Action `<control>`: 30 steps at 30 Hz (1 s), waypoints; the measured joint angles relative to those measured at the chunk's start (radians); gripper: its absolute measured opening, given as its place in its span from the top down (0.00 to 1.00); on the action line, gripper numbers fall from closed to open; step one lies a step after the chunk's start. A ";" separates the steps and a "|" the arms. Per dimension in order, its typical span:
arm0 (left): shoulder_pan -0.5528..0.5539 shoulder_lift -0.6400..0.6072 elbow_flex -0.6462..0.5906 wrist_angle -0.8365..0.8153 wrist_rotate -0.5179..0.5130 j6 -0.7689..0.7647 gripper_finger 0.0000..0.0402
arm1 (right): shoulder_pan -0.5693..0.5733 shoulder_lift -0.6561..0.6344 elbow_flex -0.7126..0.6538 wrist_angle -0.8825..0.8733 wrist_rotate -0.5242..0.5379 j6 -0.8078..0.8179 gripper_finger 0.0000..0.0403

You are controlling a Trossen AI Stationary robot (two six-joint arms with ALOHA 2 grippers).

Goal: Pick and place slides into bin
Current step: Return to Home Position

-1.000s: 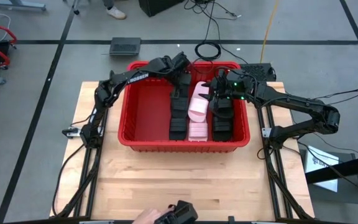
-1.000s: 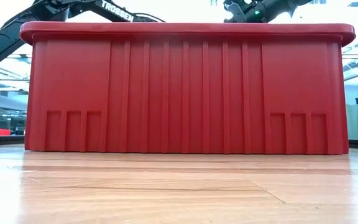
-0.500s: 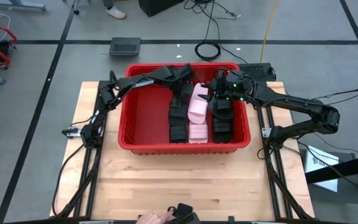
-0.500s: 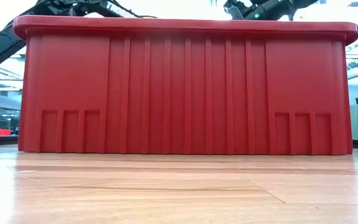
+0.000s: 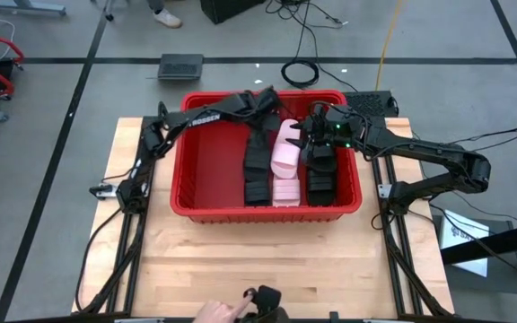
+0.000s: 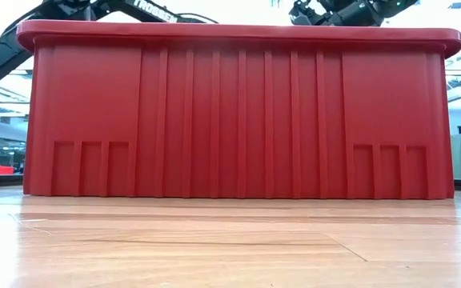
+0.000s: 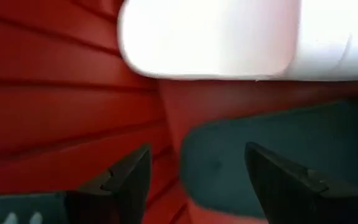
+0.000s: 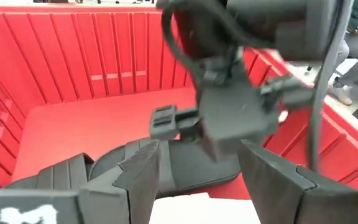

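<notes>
The red bin (image 5: 206,161) stands mid-table and fills the low view (image 6: 238,112). Inside it lie slides in three rows: black (image 5: 257,172), pale pink (image 5: 285,160) and black (image 5: 321,178). My left gripper (image 5: 264,109) hangs open over the bin's far side, above a black slide (image 7: 291,155) and a pale slide (image 7: 216,37), with nothing between its fingers (image 7: 197,180). My right gripper (image 5: 316,135) stands open over the bin's right part (image 8: 197,174), facing the left gripper (image 8: 229,106) across a pale slide (image 8: 185,163).
Bare bin floor (image 5: 209,157) lies left of the slides. Wooden tabletop (image 5: 267,260) stretches in front of the bin. At the near edge a person's hand (image 5: 215,312) is beside a dark device (image 5: 263,301). Cables (image 5: 302,70) lie on the floor behind the table.
My left gripper has turned at the wrist and risen a little over the bin's far side, staying open. The bin has shifted slightly toward the near edge, then kept still. The person's hand at the near edge has moved.
</notes>
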State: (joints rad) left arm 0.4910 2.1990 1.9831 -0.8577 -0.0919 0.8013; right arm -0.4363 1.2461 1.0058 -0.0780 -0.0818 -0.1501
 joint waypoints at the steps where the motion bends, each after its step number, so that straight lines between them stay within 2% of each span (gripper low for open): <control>1: 0.004 -0.008 0.000 0.000 -0.003 0.001 0.38 | 0.000 0.000 0.000 0.000 0.000 0.000 0.48; 8: 0.039 -0.097 0.001 0.038 0.008 -0.008 0.38 | 0.000 0.000 0.000 0.059 0.001 0.000 0.48; 17: 0.071 -0.224 0.002 0.023 0.092 -0.051 0.38 | 0.000 0.000 0.000 0.120 0.001 0.007 0.48; 26: 0.074 -0.352 0.002 0.007 0.102 -0.087 0.38 | 0.002 0.000 0.000 0.163 0.000 0.013 0.48; 30: 0.074 -0.423 0.002 -0.042 0.168 -0.113 0.38 | 0.018 -0.019 -0.001 0.195 -0.001 0.036 0.48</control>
State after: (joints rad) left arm 0.5655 1.7761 1.9854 -0.8998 0.0758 0.6885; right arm -0.4184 1.2271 1.0050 0.1165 -0.0830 -0.1139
